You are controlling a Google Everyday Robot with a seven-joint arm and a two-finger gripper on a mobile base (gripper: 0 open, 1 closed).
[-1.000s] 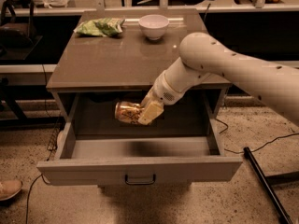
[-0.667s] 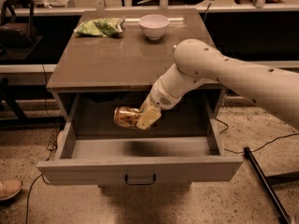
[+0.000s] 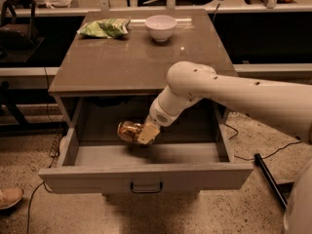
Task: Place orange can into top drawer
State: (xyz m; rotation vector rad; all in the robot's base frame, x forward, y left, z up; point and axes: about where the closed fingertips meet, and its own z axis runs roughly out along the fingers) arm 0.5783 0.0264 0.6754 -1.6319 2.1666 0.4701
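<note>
The top drawer (image 3: pixel 146 177) is pulled open, its grey front panel with a small dark handle facing me. My gripper (image 3: pixel 142 134) reaches down into the drawer from the right on the white arm. It is opening to release the orange can (image 3: pixel 128 130), which lies on its side with its silvery end pointing left. The can is just above the drawer floor, a little left of centre.
A green crinkled snack bag (image 3: pixel 103 28) and a white bowl (image 3: pixel 160 27) sit at the back of the grey cabinet top (image 3: pixel 126 62). A dark pole (image 3: pixel 269 179) lies on the floor at right. A shoe (image 3: pixel 9 198) shows at lower left.
The arm has moved left and lower into the drawer, carrying the can with it. The can now sits closer to the drawer floor.
</note>
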